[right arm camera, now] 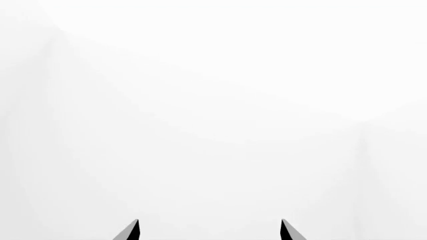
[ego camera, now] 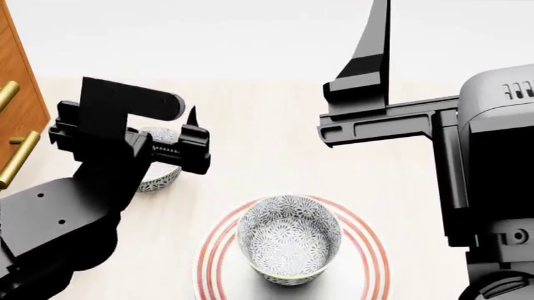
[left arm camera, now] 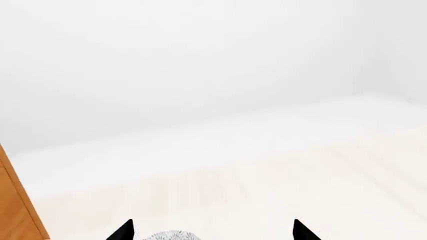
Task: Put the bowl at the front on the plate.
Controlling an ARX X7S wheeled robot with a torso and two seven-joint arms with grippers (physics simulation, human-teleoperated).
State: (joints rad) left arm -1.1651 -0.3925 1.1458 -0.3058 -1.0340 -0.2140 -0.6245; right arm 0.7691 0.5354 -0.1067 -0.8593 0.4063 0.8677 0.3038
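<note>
A patterned grey-blue bowl (ego camera: 289,239) stands upright in the middle of the red-ringed white plate (ego camera: 373,250), near the bottom of the head view; no gripper touches it. A second, same-looking bowl (ego camera: 160,177) sits farther back at the left, partly hidden under my left gripper (ego camera: 162,128). That gripper hovers over it, open. In the left wrist view my left gripper (left arm camera: 213,230) shows a sliver of that bowl's rim (left arm camera: 172,235) between its spread fingers. My right gripper (right arm camera: 208,230) is open and empty, raised and facing a white wall; one of its fingers (ego camera: 379,44) points upward in the head view.
An orange wooden cabinet (ego camera: 15,106) with brass handles (ego camera: 19,159) borders the pale table (ego camera: 267,156) on the left; its edge (left arm camera: 17,210) also shows in the left wrist view. My right arm's housing (ego camera: 492,156) fills the right side.
</note>
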